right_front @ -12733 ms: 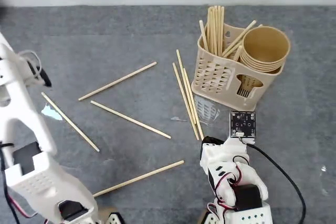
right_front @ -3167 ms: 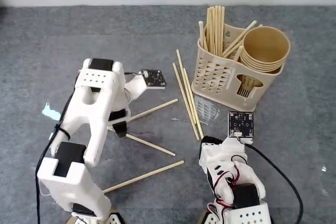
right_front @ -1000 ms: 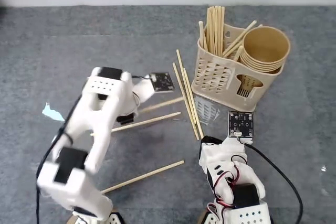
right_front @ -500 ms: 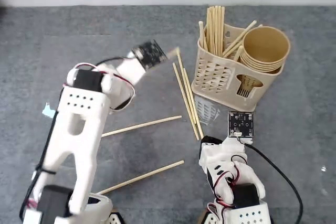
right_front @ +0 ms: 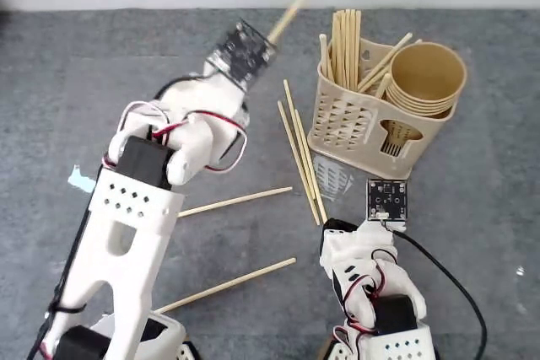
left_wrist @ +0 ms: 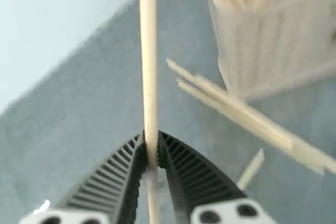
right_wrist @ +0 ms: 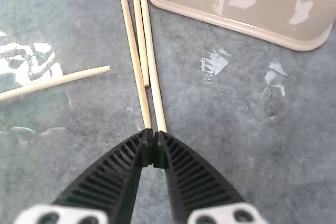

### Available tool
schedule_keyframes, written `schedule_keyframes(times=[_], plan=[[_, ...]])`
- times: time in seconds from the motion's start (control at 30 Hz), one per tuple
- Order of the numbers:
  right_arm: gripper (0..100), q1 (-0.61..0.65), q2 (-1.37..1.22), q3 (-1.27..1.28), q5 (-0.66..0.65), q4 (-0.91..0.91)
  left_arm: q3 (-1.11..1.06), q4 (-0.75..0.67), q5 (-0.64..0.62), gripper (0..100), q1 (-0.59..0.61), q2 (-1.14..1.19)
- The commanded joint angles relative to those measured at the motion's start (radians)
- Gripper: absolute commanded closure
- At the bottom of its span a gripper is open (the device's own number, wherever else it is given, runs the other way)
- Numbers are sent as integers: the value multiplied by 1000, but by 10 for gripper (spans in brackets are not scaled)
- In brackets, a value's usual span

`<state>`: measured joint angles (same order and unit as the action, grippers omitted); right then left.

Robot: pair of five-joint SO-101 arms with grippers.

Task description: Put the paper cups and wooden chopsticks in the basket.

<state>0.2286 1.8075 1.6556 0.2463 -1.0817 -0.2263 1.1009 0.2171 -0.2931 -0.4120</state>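
Left gripper [left_wrist: 150, 139]: pinched on one chopstick [left_wrist: 147, 51], held up in the air beside basket [right_front: 346, 128].
Right gripper [right_wrist: 153, 149]: fingers pressed together, empty, low in front of basket.
Paper cups [right_front: 426, 73]: stacked inside basket (bundled sticks [right_front: 346, 40] alongside).
Loose chopsticks [right_front: 299, 153]: three lying just beside basket; other chopsticks [right_front: 236, 201], two, farther off.

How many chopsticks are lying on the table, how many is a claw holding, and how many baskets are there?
Loose chopsticks lying on the table: 5
Held chopstick in the left claw: 1
Basket: 1
Total: 7
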Motion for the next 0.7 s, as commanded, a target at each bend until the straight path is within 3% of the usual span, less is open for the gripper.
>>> schedule_keyframes(times=[0.0,0.27,0.5,0.57,0.67], plan=[[990,-8,7,-3,5,22,71,-157,-112,987,-12,-41],[990,-8,7,-3,5,22,-7,-686,-450,987,-35,-37],[990,-8,7,-3,5,22,-294,-1293,-479,987,-132,-35],[990,-8,7,-3,5,22,-355,-1375,-479,988,-169,-32],[990,-8,7,-3,5,22,-361,-1379,-485,988,-207,21]])
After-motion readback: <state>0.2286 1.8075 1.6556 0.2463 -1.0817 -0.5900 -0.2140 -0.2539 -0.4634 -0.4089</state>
